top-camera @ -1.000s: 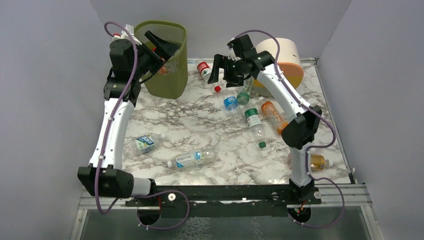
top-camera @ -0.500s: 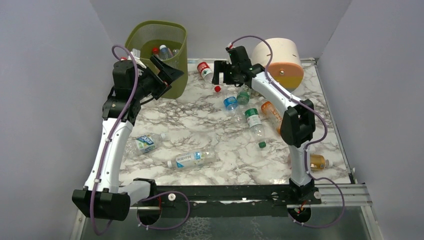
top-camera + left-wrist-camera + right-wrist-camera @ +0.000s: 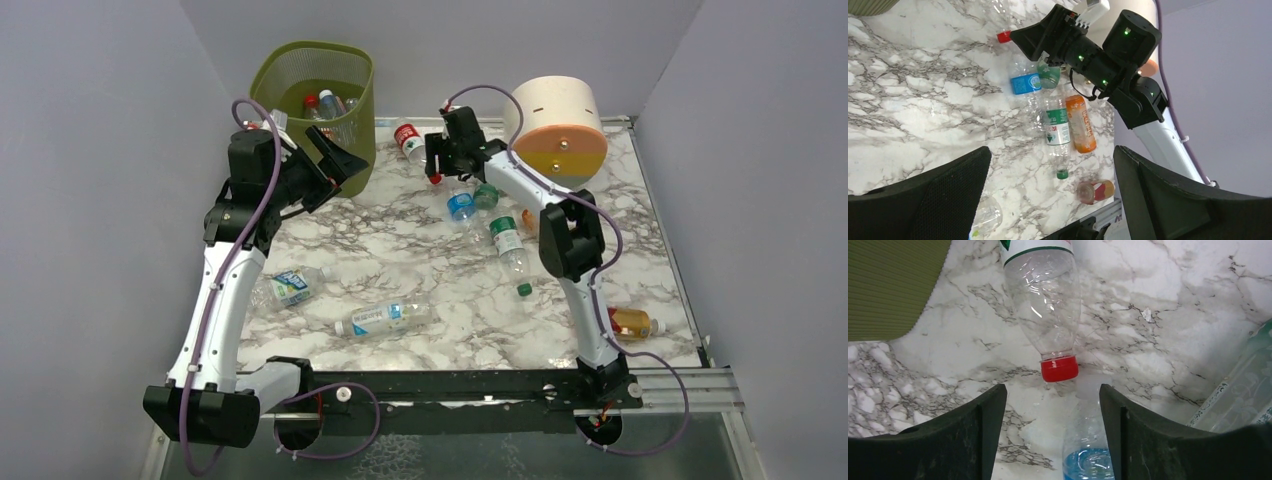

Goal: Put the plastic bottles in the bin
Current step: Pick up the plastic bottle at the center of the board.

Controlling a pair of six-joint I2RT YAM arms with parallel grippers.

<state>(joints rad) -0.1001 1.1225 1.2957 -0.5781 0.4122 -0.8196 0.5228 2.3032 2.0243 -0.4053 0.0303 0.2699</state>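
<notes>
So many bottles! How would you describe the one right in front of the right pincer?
Find the green mesh bin at the back left. Just right of it lies a clear, empty bottle, its neck pointing at the right pincer. Its red cap sets it apart: the nearest bottle wears a blue label.

The bench (image 3: 400,250) has a smooth, white-and-grey marble-patterned top with a slight sheen. The red-capped bottle (image 3: 1045,300) is clear, glossy, thin plastic with light-catching dents and an opaque, smooth plastic cap (image 3: 1059,369), while the bin (image 3: 300,85) looks like matt olive plastic mesh. The right tool (image 3: 1050,395) has matt black fingers (image 3: 968,440) with a finely grained surface.
</notes>
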